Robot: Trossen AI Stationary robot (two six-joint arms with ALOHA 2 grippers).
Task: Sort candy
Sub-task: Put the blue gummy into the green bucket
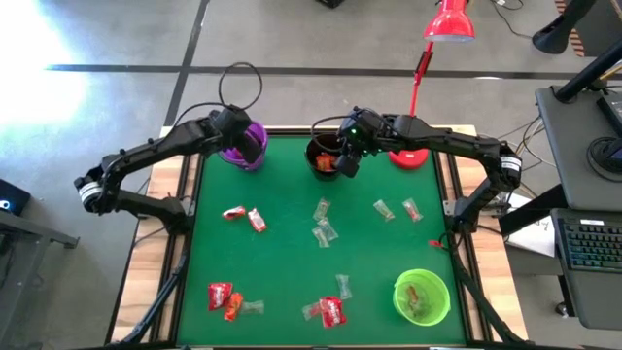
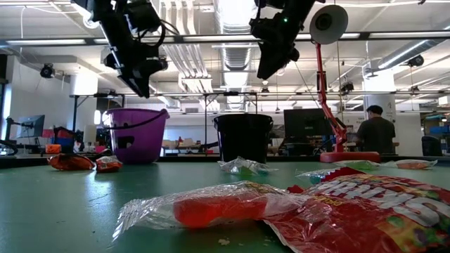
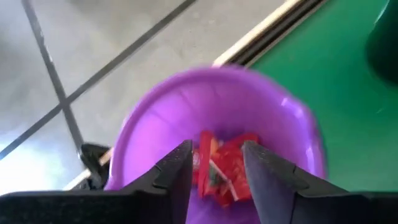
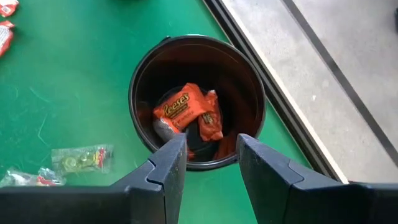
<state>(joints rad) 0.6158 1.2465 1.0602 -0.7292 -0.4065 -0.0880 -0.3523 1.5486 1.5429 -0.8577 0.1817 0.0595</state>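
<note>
Above the purple cup (image 1: pixel 245 146), at the far left corner of the green mat (image 1: pixel 292 262), I had the left gripper (image 3: pixel 216 163) hanging with its jaws released and nothing between them; red-wrapped candy (image 3: pixel 221 167) lay in the cup directly beneath. Right of the purple cup, the right gripper (image 4: pixel 207 163) hung over the black cup (image 4: pixel 196 99), jaws likewise spread and empty, with orange candy (image 4: pixel 186 109) resting on its floor. The unsorted candy lay nearer me than the purple cup: two red pieces (image 1: pixel 245 217) just in front of it, clear cellophane pieces (image 1: pixel 322 223) toward mid-mat, more red and orange ones (image 1: pixel 224 298) along the near edge. The green cup (image 1: pixel 422 297) stood diagonally opposite the purple cup, at the near right corner.

Risks, as I judged them: both cups were light and stood close to the mat's far edge, so a gripper dropping or swinging sideways could clip a rim and tip a cup off the table. The two arms worked near each other, and crossing paths toward mid-mat could bring them into contact. The red lamp (image 1: pixel 448 24) stood just right of the black cup, limiting the right arm's lift. Open room lay nearer me than the purple cup, across the mat's middle.
</note>
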